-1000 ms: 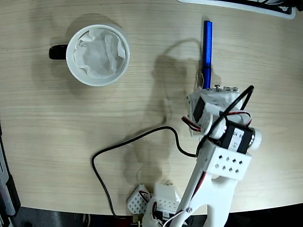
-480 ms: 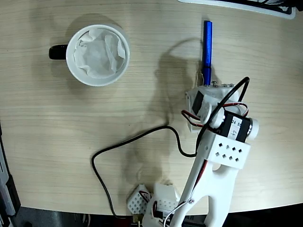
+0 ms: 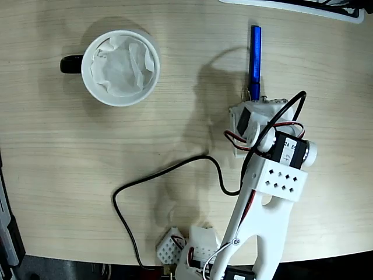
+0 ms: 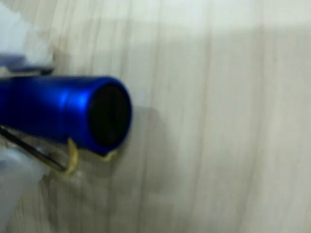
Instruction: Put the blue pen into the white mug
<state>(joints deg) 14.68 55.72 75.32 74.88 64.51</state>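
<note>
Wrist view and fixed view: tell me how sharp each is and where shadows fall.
Wrist view: soft and out of focus, the blue pen filling the left side as a blurred glossy tube, with a dim shadow on the wood beside it. Fixed view: sharp and evenly lit, the arm casting a faint grey shadow on the table left of the pen; the white mug is crisp.

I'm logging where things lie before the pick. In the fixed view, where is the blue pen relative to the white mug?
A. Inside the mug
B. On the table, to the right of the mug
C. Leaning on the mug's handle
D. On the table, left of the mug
B: the blue pen lies flat on the table, well right of the white mug, which holds only crumpled paper.
</note>
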